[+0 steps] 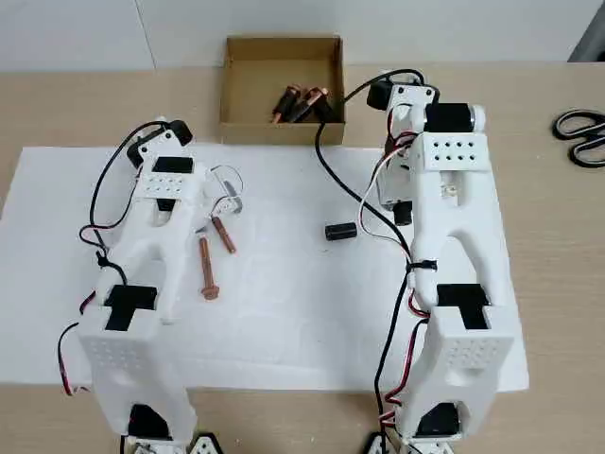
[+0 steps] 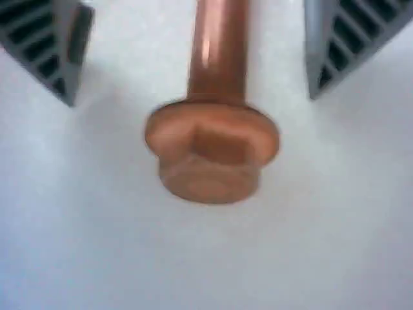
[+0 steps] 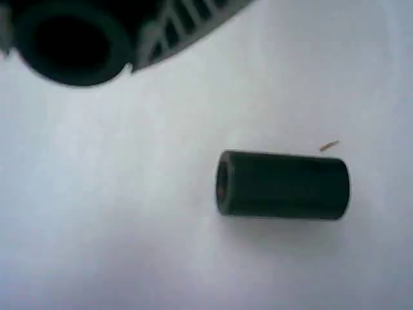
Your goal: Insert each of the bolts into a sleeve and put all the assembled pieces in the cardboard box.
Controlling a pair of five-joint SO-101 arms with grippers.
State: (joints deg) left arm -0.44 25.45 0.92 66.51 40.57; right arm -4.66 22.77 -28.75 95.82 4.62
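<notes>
Left gripper (image 2: 191, 93) gapes astride a copper-coloured hex-head bolt (image 2: 213, 152), likely stiff and slick, lying well short of the brown cardboard box (image 1: 282, 132), so pinch mid-shank, while the right gripper (image 1: 402, 208) clutches a black cylindrical sleeve (image 3: 64, 42).

The bolt (image 2: 213, 155) is copper-toned metal, smooth and glossy along the shank and duller on the head. The left pincer (image 2: 192, 90) has fingers (image 2: 45, 45) of grey, ribbed, matt plastic. The loose sleeve (image 3: 282, 184) and the held sleeve (image 3: 68, 42) look like smooth, matt black plastic or rubber. The white sheet (image 1: 284, 322) is matt paper on a pale wood-look bench (image 1: 558, 284). The cardboard box (image 1: 274, 133) is plain, matt brown, and the arms (image 1: 454, 218) are matt white plastic.
</notes>
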